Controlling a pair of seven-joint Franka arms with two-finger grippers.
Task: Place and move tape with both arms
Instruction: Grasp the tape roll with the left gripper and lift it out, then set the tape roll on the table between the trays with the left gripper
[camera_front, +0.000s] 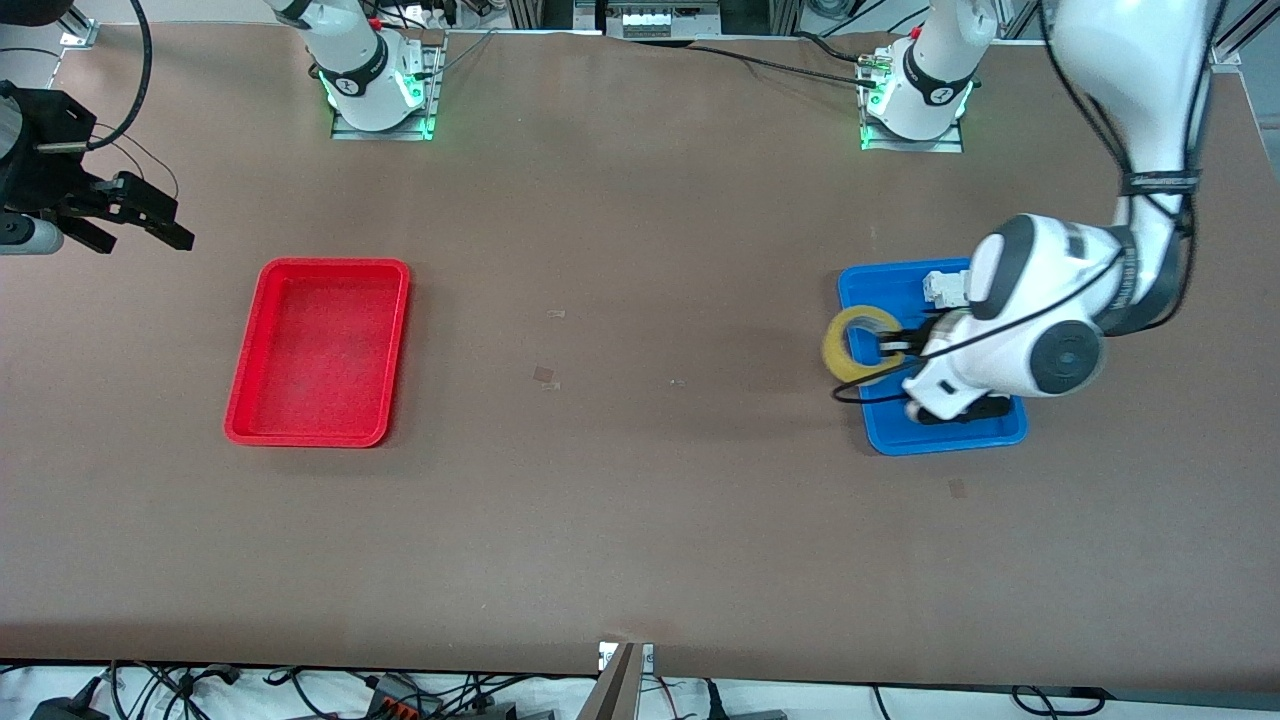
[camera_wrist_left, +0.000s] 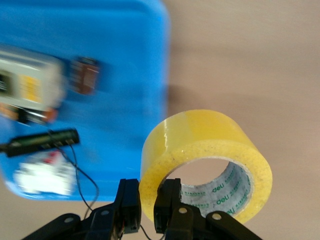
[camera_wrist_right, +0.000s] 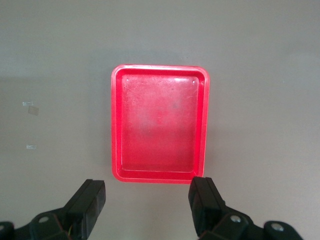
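The tape (camera_front: 858, 344), a yellowish translucent ring, is held up in the air over the edge of the blue tray (camera_front: 880, 430) that faces the middle of the table. My left gripper (camera_front: 893, 347) is shut on the tape's wall, one finger inside the hollow centre and one outside. In the left wrist view the tape (camera_wrist_left: 210, 150) shows its open hole, with its wall between the fingers of my left gripper (camera_wrist_left: 147, 210). My right gripper (camera_front: 150, 215) is open and empty, held high at the right arm's end of the table. In the right wrist view my right gripper (camera_wrist_right: 147, 207) hangs over bare table beside the red tray (camera_wrist_right: 159, 122).
The red tray (camera_front: 318, 350) is empty, toward the right arm's end. The blue tray (camera_wrist_left: 125, 60) holds small electronic parts: a white block (camera_front: 943, 287), a white and red part (camera_wrist_left: 42, 175), a black strip (camera_wrist_left: 42, 141) with thin wires. Small tape marks (camera_front: 545, 375) lie mid-table.
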